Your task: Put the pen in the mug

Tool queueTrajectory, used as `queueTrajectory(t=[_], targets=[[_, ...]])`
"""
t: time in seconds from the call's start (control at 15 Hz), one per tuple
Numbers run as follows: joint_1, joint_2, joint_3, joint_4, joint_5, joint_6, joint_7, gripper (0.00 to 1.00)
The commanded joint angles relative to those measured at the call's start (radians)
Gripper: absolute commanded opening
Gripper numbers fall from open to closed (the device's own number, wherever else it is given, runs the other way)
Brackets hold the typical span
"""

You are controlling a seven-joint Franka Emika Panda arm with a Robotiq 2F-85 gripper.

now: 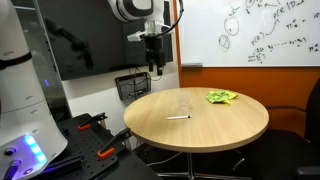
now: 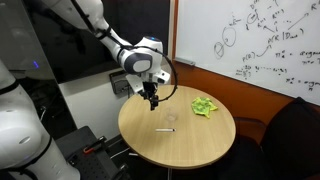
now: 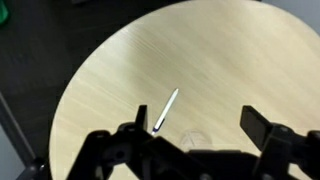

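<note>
So the thin pale pen [image 3: 166,109] is lying flat on the round wooden table [image 3: 230,60], well below my gripper [image 3: 197,125], which hangs wide open with nothing in it. The clear glass mug [image 1: 184,101] stands just beside the pen, and the crumpled green cloth [image 1: 221,97] is further off.

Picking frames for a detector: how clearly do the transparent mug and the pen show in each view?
In both exterior views the transparent glass mug is only a faint outline on the round wooden table; in the wrist view it is a barely visible ring, the thin white pen is sharp, the black gripper is blurred.
</note>
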Motion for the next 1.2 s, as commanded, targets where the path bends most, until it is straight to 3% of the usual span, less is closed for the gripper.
queueTrajectory(t=[0.0, 0.2, 0.47, 1.13], targets=[[-0.010, 0.169, 0.011, 0.054, 0.051, 0.152, 0.125, 1.00], [-0.005, 0.315, -0.002, 0.124, 0.043, 0.234, 0.201, 1.00], [0.007, 0.436, -0.006, 0.222, 0.047, 0.238, 0.253, 1.00], [0.013, 0.468, -0.015, 0.243, 0.026, 0.252, 0.243, 1.00]])
